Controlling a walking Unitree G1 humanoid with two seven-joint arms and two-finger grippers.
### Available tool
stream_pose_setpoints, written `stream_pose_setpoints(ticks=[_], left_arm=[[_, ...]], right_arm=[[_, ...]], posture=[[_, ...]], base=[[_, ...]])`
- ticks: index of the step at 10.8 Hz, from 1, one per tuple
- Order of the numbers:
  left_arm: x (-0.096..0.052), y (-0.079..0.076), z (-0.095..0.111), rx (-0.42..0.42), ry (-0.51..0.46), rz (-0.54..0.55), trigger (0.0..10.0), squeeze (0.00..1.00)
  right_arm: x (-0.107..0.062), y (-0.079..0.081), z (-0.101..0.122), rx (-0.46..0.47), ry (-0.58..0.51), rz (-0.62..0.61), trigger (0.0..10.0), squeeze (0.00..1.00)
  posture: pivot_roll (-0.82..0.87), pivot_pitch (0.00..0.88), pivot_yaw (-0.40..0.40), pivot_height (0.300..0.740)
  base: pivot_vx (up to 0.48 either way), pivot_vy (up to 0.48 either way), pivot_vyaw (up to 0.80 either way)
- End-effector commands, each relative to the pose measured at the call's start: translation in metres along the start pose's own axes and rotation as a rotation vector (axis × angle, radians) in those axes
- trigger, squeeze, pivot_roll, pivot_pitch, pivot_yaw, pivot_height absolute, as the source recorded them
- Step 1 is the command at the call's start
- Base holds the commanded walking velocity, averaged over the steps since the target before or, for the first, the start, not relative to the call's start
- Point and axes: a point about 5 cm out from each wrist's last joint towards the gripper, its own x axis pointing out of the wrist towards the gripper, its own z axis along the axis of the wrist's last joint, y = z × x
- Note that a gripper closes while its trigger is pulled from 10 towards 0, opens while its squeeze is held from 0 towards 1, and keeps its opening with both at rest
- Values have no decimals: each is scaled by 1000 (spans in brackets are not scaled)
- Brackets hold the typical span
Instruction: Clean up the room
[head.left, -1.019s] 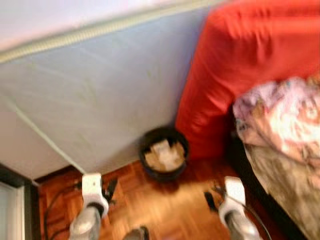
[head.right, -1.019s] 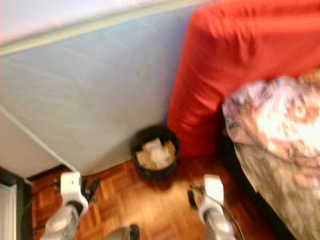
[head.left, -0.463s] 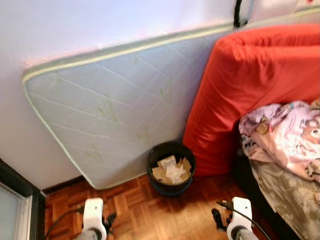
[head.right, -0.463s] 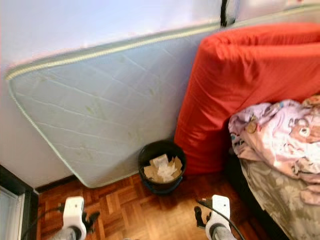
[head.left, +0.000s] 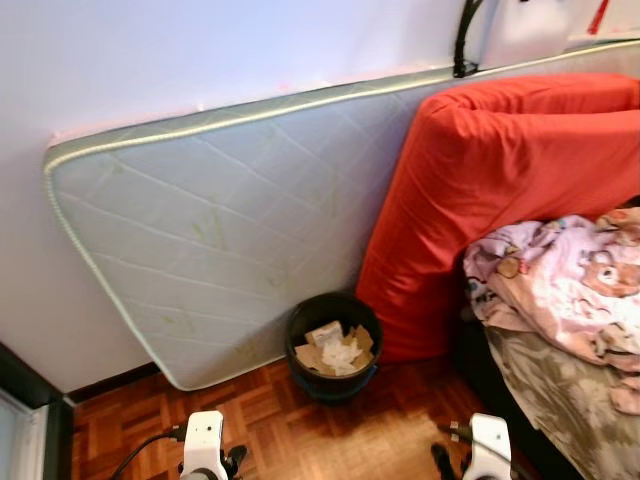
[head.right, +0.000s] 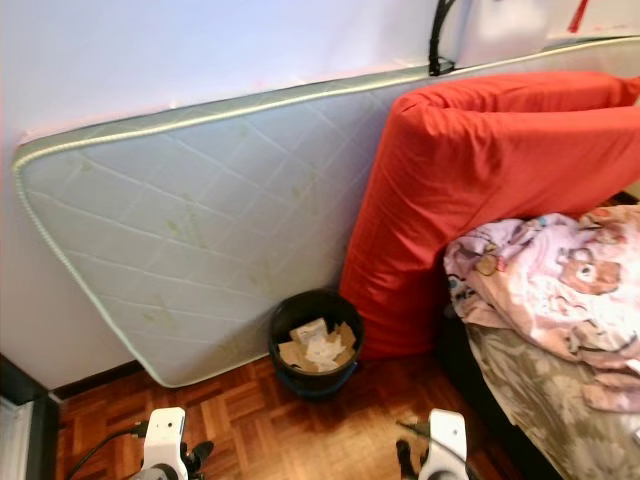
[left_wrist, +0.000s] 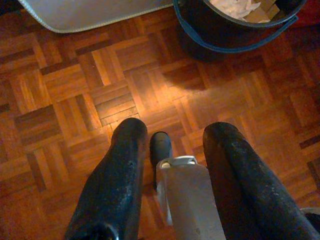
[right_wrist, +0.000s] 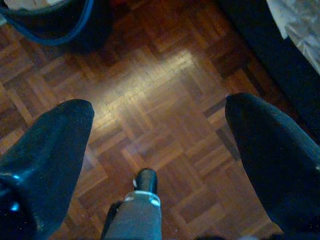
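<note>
A black waste bin (head.left: 333, 345) holding crumpled paper and cardboard scraps stands on the parquet floor, between a pale quilted mattress (head.left: 220, 240) and a red-covered mattress (head.left: 480, 200). Both mattresses lean on the wall. My two arms hang low in front of the bin, the left arm (head.left: 205, 445) and the right arm (head.left: 490, 445). The left gripper (left_wrist: 175, 129) is open above bare floor, with the bin (left_wrist: 235, 25) a short way ahead. Wide open, the right gripper (right_wrist: 160, 105) holds nothing, and the bin (right_wrist: 50, 20) sits off to one side of it.
A bed with a pink cartoon-print blanket (head.left: 570, 290) and a patterned cover fills the right side. A dark door frame (head.left: 30, 400) stands at the far left. A black strap (head.left: 465, 40) hangs on the wall. Open parquet (head.left: 340, 430) lies before the bin.
The whole picture has shifted and sharpened as the camera moved, so more wall and mattress top show. My arms now sit lower at the bottom edge. Bin and mattresses stay put.
</note>
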Motion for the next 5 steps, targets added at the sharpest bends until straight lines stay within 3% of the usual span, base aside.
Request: stream_pose_setpoints(ticks=[1,5], left_arm=[[-1,4,-3,3,16,14,10000,0],[-3,7,-10,4,38,28,10000,0]], right_arm=[[1,4,0,-11,11,12,10000,0],[-1,-1,-9,-35,56,9,10000,0]], posture=[[41,0,-1,740],[47,0,-8,740]], base=[[0,0,0],[0,0,-681]])
